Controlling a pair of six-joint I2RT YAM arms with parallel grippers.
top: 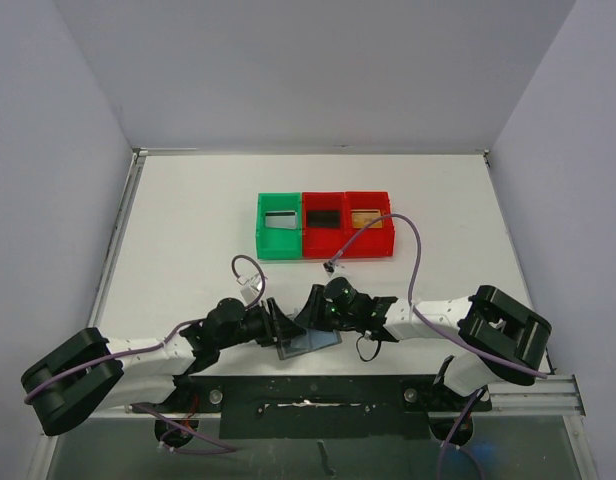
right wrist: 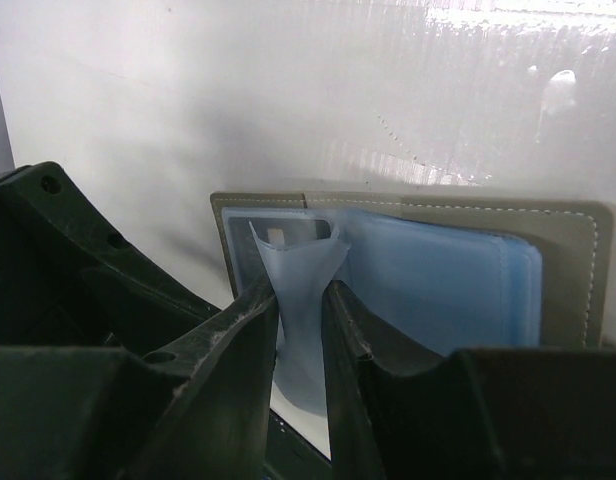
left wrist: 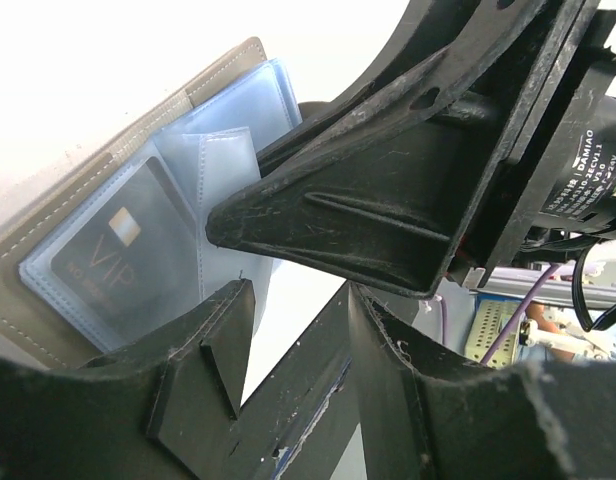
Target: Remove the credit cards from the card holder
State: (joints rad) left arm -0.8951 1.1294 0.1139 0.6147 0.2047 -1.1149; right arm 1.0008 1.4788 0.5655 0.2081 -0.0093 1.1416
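Right wrist: card holder (right wrist: 573,270) pocket edge (right wrist: 298,265) inside right gripper (right wrist: 300,300).

The letters "VIP" are being shown in pale print on a dark rectangular card (left wrist: 113,262), which is being seen through a translucent bluish plastic sleeve (left wrist: 50,278). "DAMIAO" is being displayed in white on a black cylindrical motor housing (left wrist: 586,152); the smaller print there cannot be read.
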